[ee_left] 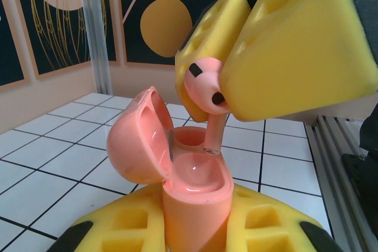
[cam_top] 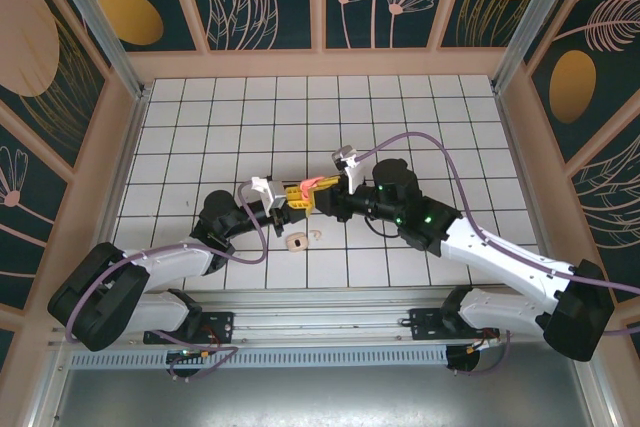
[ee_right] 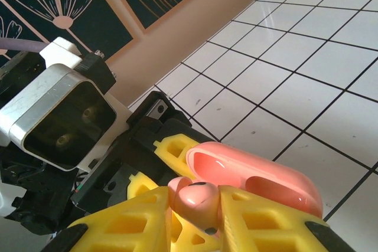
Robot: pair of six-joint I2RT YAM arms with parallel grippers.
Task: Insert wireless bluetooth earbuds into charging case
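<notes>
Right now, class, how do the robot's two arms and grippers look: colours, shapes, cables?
The left arm and right arm have white shells and bulky black joints. A lilac cable loops along each. Small green lights dot the right arm. The left gripper and right gripper have chunky yellow fingers with hollow pockets.

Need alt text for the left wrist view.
The right tool holds a pink earbud stem-down, its tip at the mouth of an open pink case. The left tool grips the case's base, lid tipped left, over a white tiled table.
</notes>
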